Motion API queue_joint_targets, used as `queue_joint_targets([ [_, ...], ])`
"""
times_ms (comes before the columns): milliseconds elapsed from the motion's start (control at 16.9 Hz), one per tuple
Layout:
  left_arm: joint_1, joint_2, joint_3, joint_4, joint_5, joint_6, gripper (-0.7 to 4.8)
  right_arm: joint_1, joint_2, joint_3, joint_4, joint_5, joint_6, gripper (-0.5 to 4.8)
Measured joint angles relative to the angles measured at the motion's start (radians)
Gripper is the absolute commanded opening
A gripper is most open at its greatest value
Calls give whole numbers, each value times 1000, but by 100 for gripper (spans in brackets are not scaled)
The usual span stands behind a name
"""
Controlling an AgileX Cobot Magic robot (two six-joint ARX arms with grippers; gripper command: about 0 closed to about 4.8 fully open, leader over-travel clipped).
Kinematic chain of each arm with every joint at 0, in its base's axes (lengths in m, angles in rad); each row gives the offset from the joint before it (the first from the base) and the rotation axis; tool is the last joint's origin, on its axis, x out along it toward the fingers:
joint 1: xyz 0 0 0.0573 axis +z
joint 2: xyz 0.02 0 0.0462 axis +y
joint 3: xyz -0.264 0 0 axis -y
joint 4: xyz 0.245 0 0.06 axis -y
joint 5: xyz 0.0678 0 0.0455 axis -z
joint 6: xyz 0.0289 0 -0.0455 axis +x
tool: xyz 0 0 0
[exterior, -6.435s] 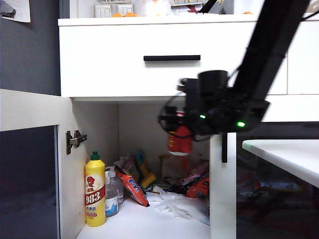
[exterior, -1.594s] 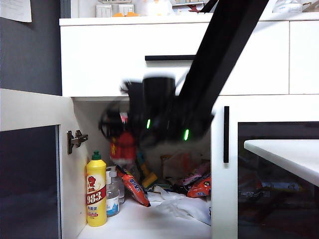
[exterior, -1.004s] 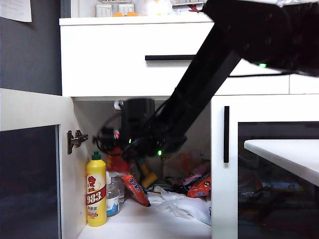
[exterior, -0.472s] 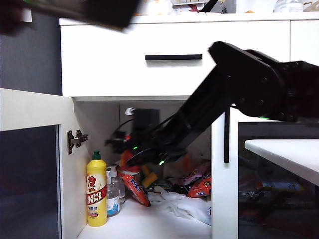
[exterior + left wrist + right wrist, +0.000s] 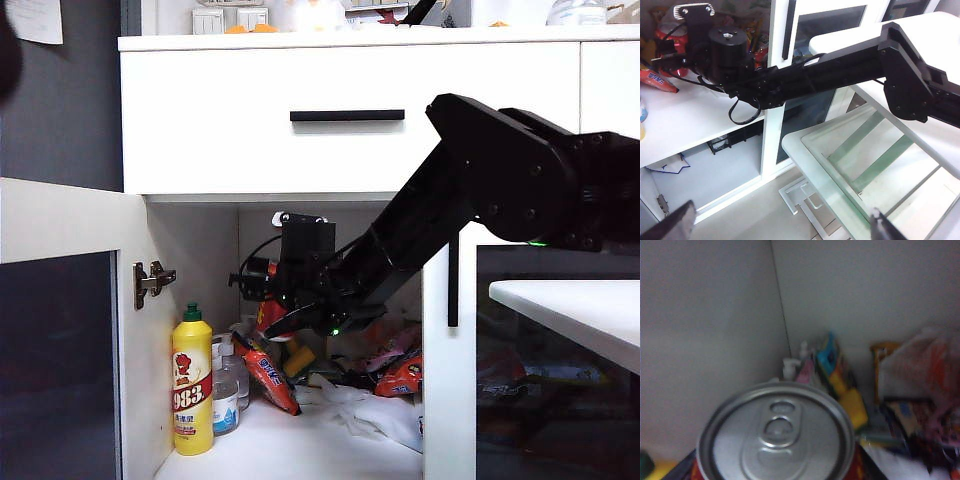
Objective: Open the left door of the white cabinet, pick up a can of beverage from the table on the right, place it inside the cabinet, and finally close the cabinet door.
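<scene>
**Desk:** Two arms at work — what does the exterior view show?

**Me:** My right gripper [image 5: 262, 300] reaches inside the white cabinet [image 5: 350, 120], past the left door [image 5: 60, 330] standing wide open. It carries the can of beverage [image 5: 270, 313] above a heap of snack packets [image 5: 385, 370], with a yellow bottle [image 5: 191, 385] near the hinge side. The table [image 5: 575, 310] juts in at the right edge. My left gripper is out of this view.

**Desk:** And the left wrist view?

**Me:** My left gripper [image 5: 780, 227] hangs well away from the cabinet, jaws spread wide and empty, looking across at the right arm. A sliver of red can [image 5: 671, 36] shows beyond that arm's wrist.

**Desk:** The right wrist view?

**Me:** Close on the can's silver lid [image 5: 776, 432], the cabinet's back corner behind it. My jaws sit partly closed around its body; only the fingers' dark edges show.

**Desk:** How will it handle?

**Me:** I judge it stiff, smooth-walled and slippery, dentable if squeezed hard. A mid-body hold suits it, and it must land upright on bare shelf, not on packets.
</scene>
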Motion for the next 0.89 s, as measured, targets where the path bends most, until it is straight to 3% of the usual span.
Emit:
queue_joint_targets([
  [177,0,0,0,0,-2,0,479,0,0,0,72,-1,0,58],
  [649,0,0,0,0,-20,0,479,3,-1,0,68,-2,-6,64],
  [886,0,-1,0,0,-20,0,479,30,-4,0,4,-47,-152,64],
])
